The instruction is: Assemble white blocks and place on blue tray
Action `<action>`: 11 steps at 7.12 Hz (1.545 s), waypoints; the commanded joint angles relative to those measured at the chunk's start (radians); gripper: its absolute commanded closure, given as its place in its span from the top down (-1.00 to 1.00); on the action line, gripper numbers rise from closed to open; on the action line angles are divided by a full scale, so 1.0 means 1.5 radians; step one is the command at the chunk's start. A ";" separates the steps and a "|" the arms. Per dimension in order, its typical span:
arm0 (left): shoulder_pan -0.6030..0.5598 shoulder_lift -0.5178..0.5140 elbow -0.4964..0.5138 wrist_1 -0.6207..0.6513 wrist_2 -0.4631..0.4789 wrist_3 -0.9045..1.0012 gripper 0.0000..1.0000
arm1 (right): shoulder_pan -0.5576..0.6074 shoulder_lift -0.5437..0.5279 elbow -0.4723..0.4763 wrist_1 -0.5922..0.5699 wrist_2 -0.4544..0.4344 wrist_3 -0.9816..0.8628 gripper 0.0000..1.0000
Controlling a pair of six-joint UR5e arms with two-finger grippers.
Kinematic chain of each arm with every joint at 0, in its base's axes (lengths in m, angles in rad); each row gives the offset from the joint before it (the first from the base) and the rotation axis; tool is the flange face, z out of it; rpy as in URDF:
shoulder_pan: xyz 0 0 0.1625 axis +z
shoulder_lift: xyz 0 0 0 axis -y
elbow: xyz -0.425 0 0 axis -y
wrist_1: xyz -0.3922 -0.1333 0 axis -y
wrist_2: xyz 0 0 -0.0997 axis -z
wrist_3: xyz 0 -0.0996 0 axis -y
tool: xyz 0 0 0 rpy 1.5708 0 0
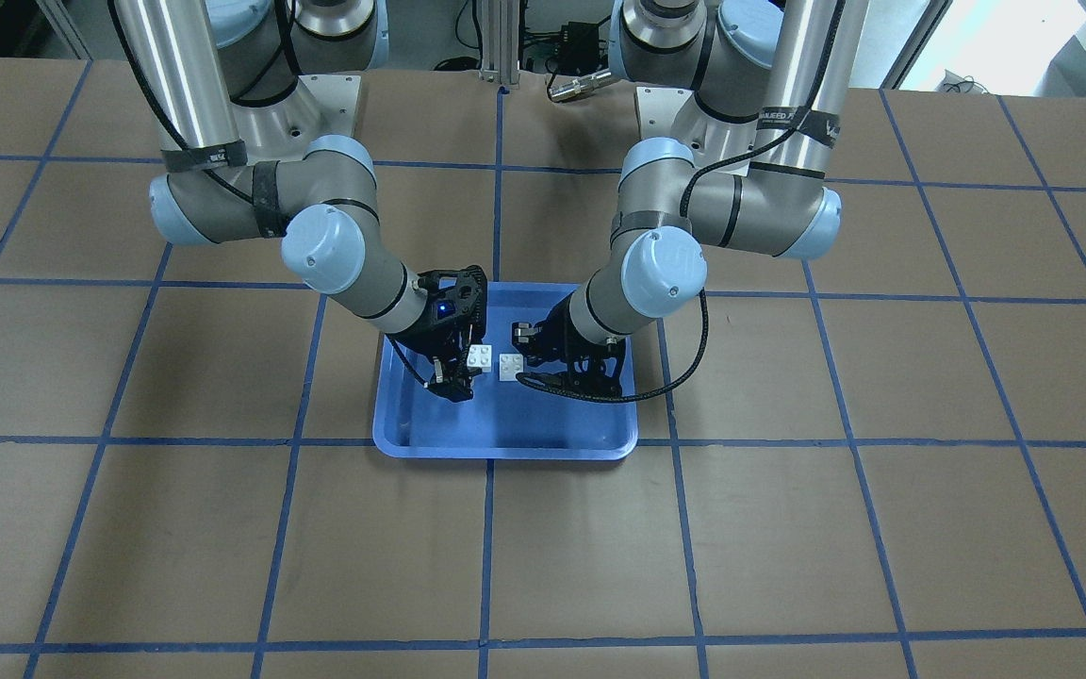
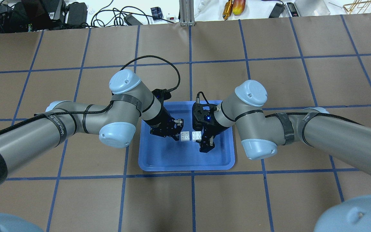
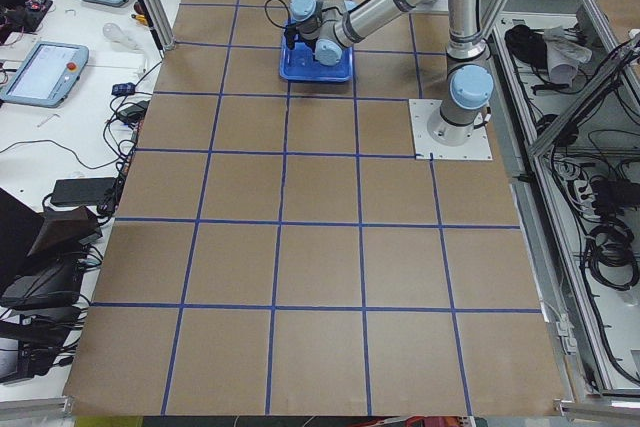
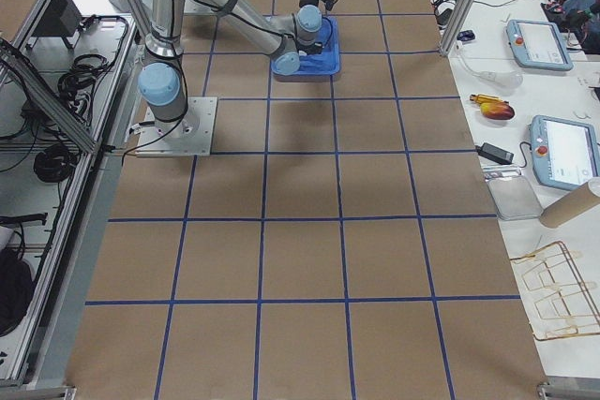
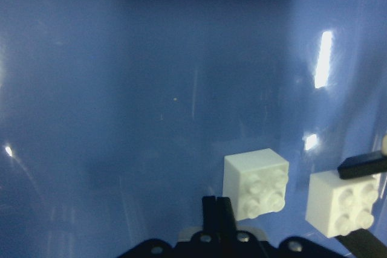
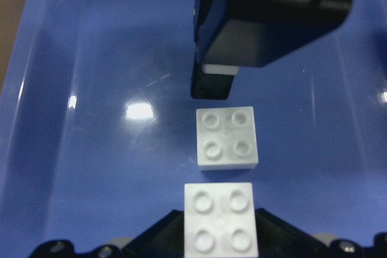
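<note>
Two white 2x2 blocks lie side by side in the middle of the blue tray [image 2: 172, 161], a small gap between them. My right gripper [image 2: 199, 138] is shut on the right block [image 2: 196, 135]; in the right wrist view its fingers [image 6: 172, 225] flank that block [image 6: 219, 222]. I cannot tell whether that block is lifted. The other block [image 2: 185, 136] stands free on the tray floor. My left gripper [image 2: 176, 137] is shut and empty, its tip just beside the free block [image 5: 256, 182]. The left wrist view shows its fingers [image 5: 216, 209] together.
The tray [image 1: 505, 424] sits at the centre of the brown table with its blue tape grid [image 1: 486, 566]. Both forearms reach in low over the tray's far rim. Cables and tools lie beyond the table's back edge [image 2: 134, 16].
</note>
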 commanded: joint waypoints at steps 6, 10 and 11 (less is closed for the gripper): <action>0.000 -0.002 0.005 -0.001 0.004 0.000 -0.74 | 0.011 0.022 -0.001 -0.037 0.000 0.018 -0.78; -0.001 -0.004 0.006 0.000 0.003 -0.003 -0.74 | 0.011 0.022 -0.002 -0.043 -0.001 0.019 0.24; -0.001 -0.004 0.006 0.000 0.003 -0.003 -0.74 | 0.011 0.022 -0.002 -0.045 -0.009 0.019 0.99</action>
